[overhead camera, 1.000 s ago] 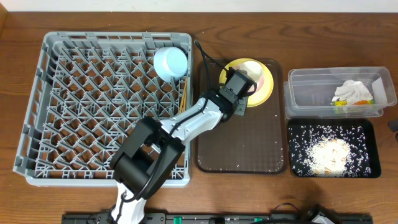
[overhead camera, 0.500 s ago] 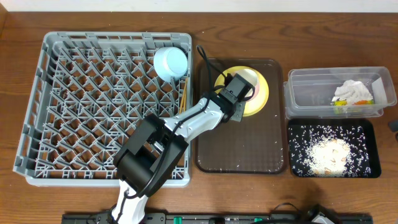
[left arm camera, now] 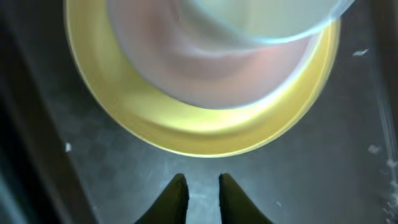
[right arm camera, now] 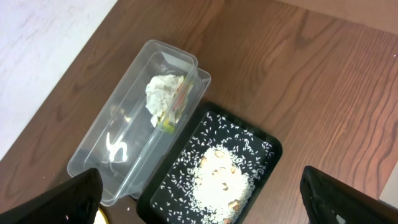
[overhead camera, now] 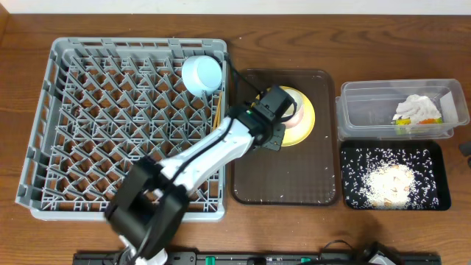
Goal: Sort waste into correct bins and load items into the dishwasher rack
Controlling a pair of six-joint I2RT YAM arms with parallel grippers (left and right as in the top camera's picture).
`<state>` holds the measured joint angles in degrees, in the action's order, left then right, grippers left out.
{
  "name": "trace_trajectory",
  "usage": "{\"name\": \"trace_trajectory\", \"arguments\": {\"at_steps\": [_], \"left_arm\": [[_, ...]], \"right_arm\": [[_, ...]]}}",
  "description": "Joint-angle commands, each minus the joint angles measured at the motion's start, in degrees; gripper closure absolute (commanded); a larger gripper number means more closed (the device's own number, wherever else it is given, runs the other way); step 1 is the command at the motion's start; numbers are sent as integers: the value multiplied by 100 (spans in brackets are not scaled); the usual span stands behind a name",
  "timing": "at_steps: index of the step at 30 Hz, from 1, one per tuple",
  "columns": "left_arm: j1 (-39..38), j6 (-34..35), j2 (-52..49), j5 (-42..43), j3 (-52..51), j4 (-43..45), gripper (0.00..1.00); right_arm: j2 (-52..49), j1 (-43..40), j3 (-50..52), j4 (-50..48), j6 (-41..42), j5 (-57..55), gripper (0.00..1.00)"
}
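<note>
The yellow plate (overhead camera: 305, 126) lies on the dark-brown serving tray (overhead camera: 287, 184) with a pale whitish bowl-like thing (overhead camera: 300, 109) on it. My left gripper (overhead camera: 280, 110) hangs over the plate's left side. In the left wrist view its tips (left arm camera: 200, 186) are nearly together and empty, just off the plate's rim (left arm camera: 199, 134). The light-blue dish (overhead camera: 202, 73) sits in the grey rack (overhead camera: 44, 110), and the chopsticks (overhead camera: 218, 112) lie at the rack's right edge. My right gripper (right arm camera: 199, 186) is wide open above the bins.
The clear tub (overhead camera: 360, 110) at the right holds the white tissue (overhead camera: 416, 108) and the wrapper (overhead camera: 403, 126). The black tray (overhead camera: 353, 158) in front of it holds rice scraps (overhead camera: 390, 184). Both bins also show in the right wrist view, tub (right arm camera: 118, 155) and tray (right arm camera: 267, 149).
The yellow plate has slid toward the table's front on the brown tray, and my left gripper has moved with it. The left arm's base section has swung to the left.
</note>
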<state>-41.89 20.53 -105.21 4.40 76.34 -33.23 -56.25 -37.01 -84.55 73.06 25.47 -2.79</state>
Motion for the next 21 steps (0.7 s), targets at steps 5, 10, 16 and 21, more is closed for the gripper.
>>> {"name": "trace_trajectory", "arguments": {"at_steps": [5, 10, 16, 21], "left_arm": [[-4, -37, 772, 197, 7, 581, 58], [-4, -249, 778, 678, 247, 1176, 52], [0, -448, 514, 673, 516, 1628, 51], [-55, -446, 114, 669, 516, 2249, 54]], "right_arm": [[9, -74, 2, 9, 63, 0, 1], [15, -74, 2, 9, 63, 0, 1], [9, -74, 2, 9, 63, 0, 1], [9, -74, 2, 9, 63, 0, 1]]}}
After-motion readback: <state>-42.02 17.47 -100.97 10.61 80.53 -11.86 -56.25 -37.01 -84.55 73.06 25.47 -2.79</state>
